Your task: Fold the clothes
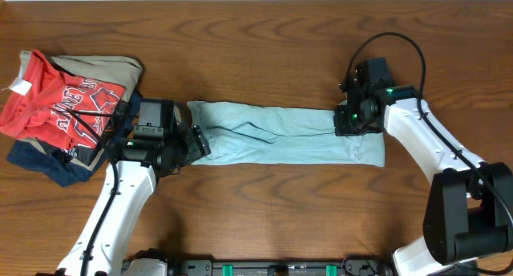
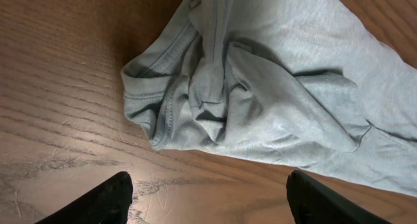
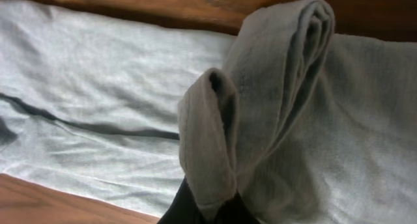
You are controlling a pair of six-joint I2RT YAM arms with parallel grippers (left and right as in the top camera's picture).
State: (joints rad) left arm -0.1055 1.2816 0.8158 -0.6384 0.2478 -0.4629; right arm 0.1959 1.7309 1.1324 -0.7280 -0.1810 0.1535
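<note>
Brown wood table fills every view, its grain running side to side. On it the shirt lies as a long, narrow, pale blue strip, folded lengthwise and stretched across the middle of the table. Its surface is mostly flat, with a few shallow creases.

At the shirt's left end sits the left gripper, its jaws spread wide and holding nothing. In the left wrist view its two dark fingers stand over bare wood just short of the bunched, seamed hem at that end. They are close to the cloth but apart from it. The fabric there is gathered into soft ridges, with one stitched edge curling round toward the gripper.

Near the shirt's right end, in from its far edge, the right gripper is clenched on the cloth. The right wrist view shows two thick loops of fabric drawn up and pinched together at the jaws. The rest of the shirt spreads flat behind them, and the last short stretch lies beyond the grip, flat on the wood.

Left of the shirt and well apart from it, past the left gripper, is a loose pile of red, khaki and navy garments.
</note>
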